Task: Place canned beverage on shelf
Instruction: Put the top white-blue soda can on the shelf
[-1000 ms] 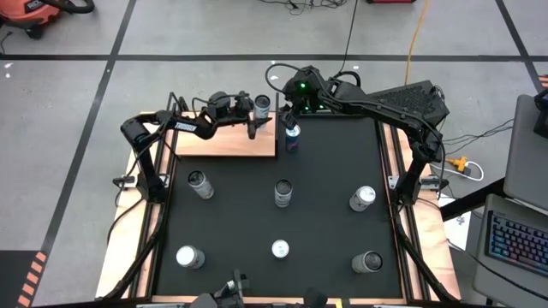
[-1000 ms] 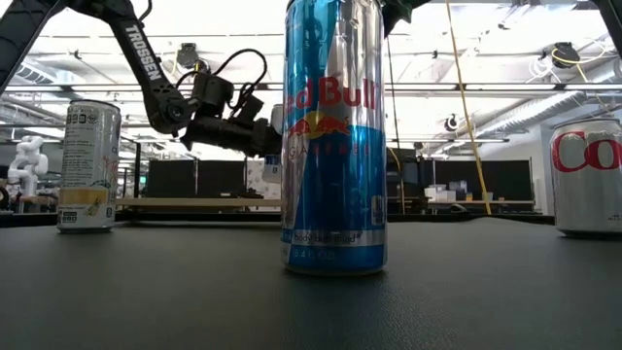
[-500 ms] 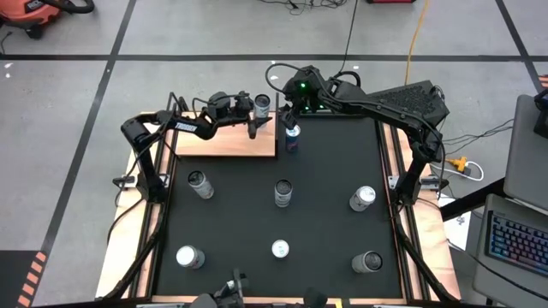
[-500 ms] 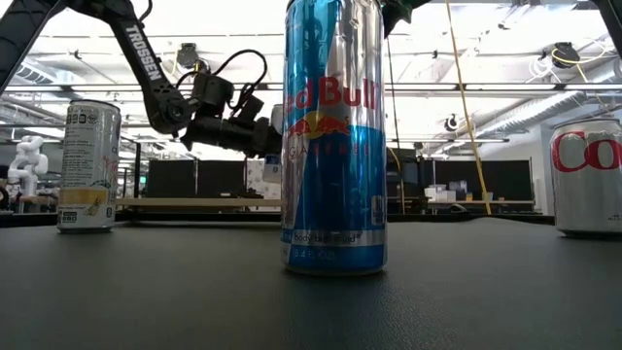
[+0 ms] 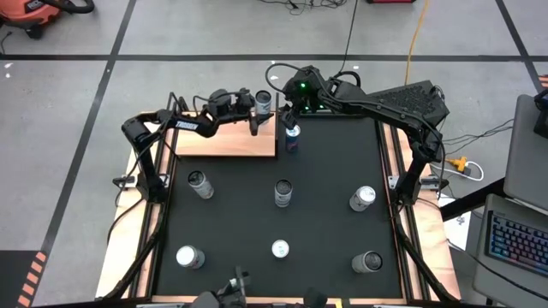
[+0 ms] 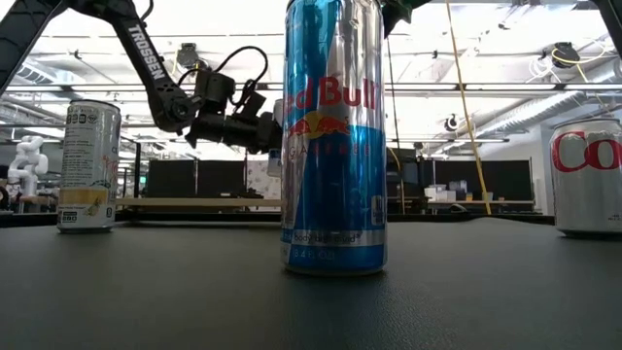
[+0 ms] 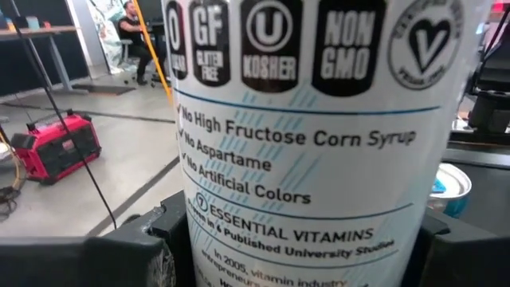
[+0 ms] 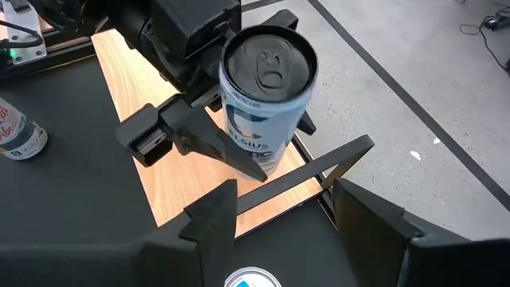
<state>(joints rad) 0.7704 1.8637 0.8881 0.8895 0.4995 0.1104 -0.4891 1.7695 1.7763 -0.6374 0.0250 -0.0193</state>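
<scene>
Canned beverage (image 5: 264,102), white and teal with a dark lid, hangs upright in the left gripper (image 5: 259,106) above the far right corner of the shelf (image 5: 224,142), a light-wood board with thin black uprights at the table's far left. The right wrist view shows the dark fingers (image 8: 209,137) clamped on the can's lower body from both sides, its base clear of the wood. The left wrist view is filled with the can's label (image 7: 311,135), listing what the drink leaves out, with a dark finger at each lower edge.

Just to the right, the right gripper (image 5: 291,128) hovers at the far middle of the black mat (image 5: 325,205), with a green light on the arm behind it. Its two fingers (image 8: 213,217) stand apart over the white and blue top of another can (image 8: 252,278); whether they touch that can cannot be told from these views.

Six more cans stand on the mat. Three form a middle row: one at the left (image 5: 199,183), one in the centre (image 5: 282,192), one at the right (image 5: 363,198). Three form a near row: left (image 5: 189,257), centre (image 5: 280,249), right (image 5: 368,262). At table height, a tall blue and silver Red Bull can (image 6: 333,136) fills the foreground, flanked by a pale can at the left (image 6: 88,166) and a silver can with red letters at the right (image 6: 586,177).

Beyond the table lies a grey floor crossed by dark tape lines. A laptop (image 5: 518,244) sits at the right edge.
</scene>
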